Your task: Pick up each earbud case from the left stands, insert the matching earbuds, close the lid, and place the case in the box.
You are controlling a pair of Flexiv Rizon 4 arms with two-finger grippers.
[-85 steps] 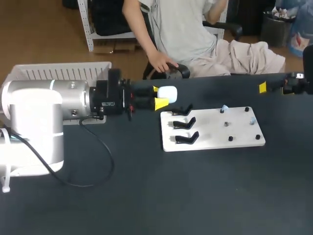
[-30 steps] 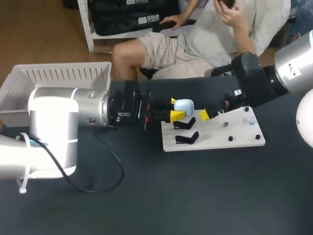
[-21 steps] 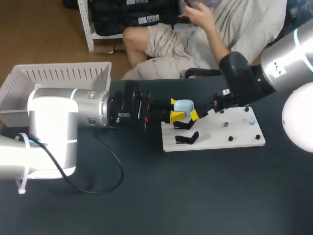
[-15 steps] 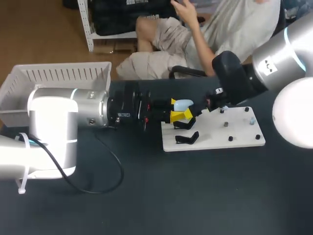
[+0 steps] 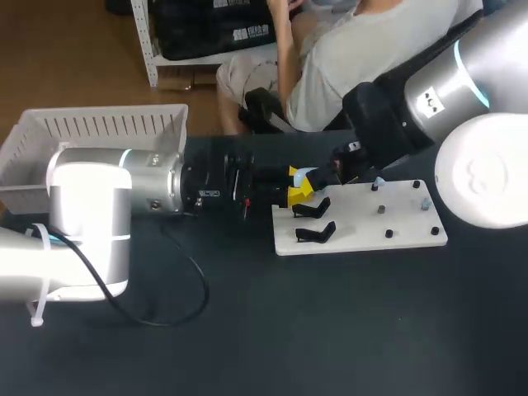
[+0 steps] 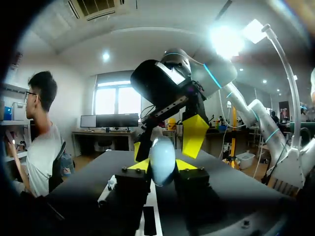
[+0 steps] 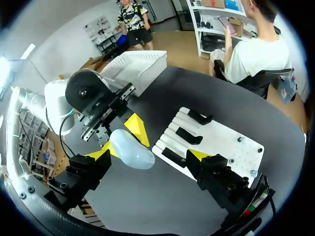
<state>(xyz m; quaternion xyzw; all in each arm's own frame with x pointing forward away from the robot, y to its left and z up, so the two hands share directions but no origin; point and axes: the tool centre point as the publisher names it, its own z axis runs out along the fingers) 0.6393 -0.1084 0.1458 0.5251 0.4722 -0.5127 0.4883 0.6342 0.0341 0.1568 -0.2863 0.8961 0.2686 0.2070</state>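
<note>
Left gripper [image 6: 162,165] is clamped on a pale blue, rounded plastic earbud case [image 7: 131,147], with one yellow tip on each side of it. It holds the case in the air over the left end of the white rectangular board [image 5: 363,224]. The left arm [image 5: 124,186] lies stretched out level over the dark table [image 5: 330,330], passing close by the white slotted plastic basket [image 5: 99,124]. From the opposite side the right arm [image 5: 429,91] slopes down toward the same spot. The right gripper [image 7: 152,154] has its fingers spread wide, with the case between them and closer to one finger than the other. I cannot tell from where I stand whether that finger touches it. Both grippers meet nose to nose above the black hooked stands [image 5: 313,233] at that end of the board. Small black pegs [image 5: 388,234] dot the board's other end.
</note>
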